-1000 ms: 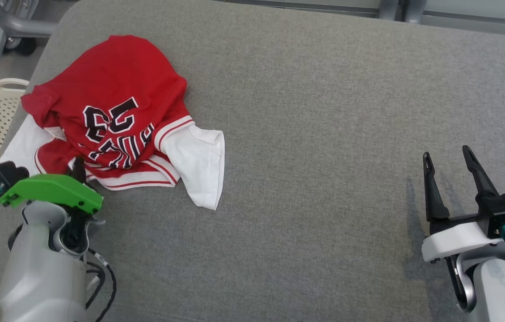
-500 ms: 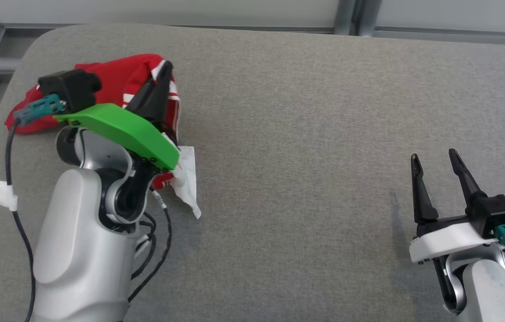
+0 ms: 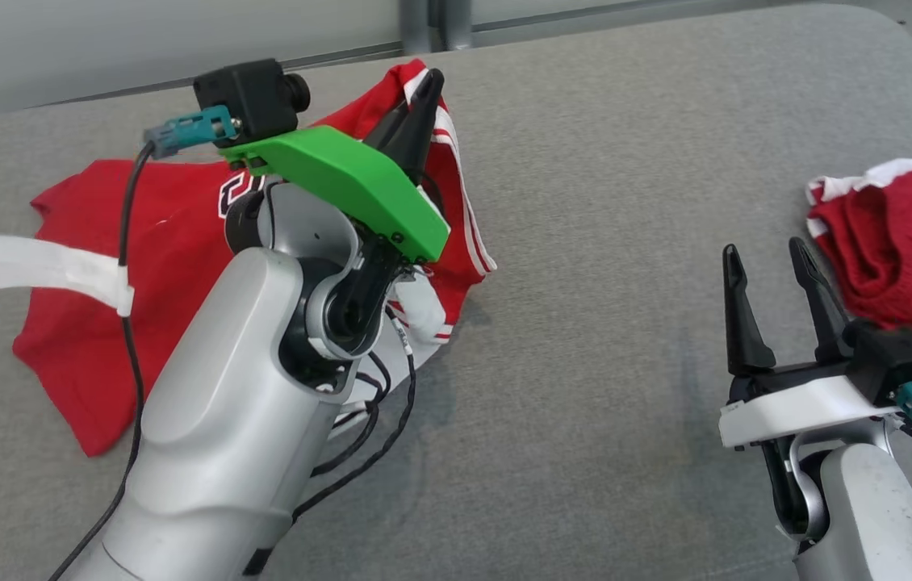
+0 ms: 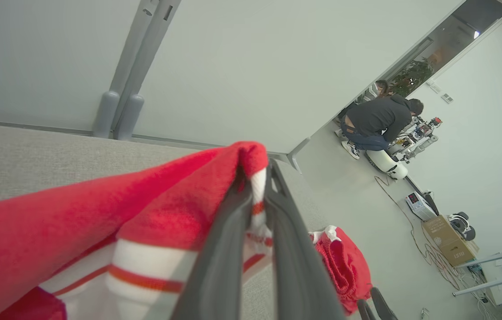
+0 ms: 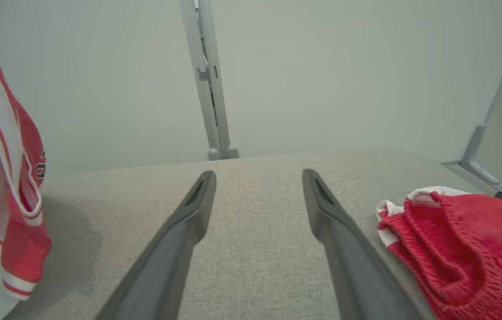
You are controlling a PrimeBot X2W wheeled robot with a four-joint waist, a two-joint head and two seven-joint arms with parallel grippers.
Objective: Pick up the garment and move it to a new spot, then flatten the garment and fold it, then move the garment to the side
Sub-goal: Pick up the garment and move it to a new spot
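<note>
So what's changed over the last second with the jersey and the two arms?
The left gripper, shut on the striped edge of the jersey, has lifted that edge off the table, drawing the heap out. The head camera has swung too, bringing a second red garment into view on the right. The right gripper stayed open and idle.

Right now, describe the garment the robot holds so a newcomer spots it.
On the grey table, look left. The red jersey there is pinched at its striped edge by the left gripper; the other red bundle lies untouched at the right.
</note>
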